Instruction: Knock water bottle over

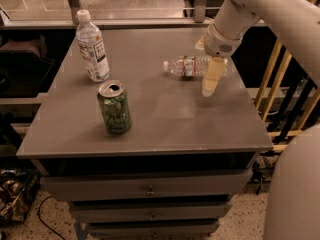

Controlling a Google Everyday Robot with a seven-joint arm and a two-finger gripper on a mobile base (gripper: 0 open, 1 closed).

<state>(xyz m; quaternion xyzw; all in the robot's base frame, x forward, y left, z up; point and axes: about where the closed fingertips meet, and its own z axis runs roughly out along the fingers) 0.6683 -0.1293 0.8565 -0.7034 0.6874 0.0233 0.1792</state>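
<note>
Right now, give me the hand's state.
Hand: fully open; it hangs over the table by the base of the lying water bottle.

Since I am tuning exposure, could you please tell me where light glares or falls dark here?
Camera view: a soft sheen lies on the table near the pincer, which hangs over the table beside the lying water bottle; the can glints at its lid; the drawers below sit in shadow.
</note>
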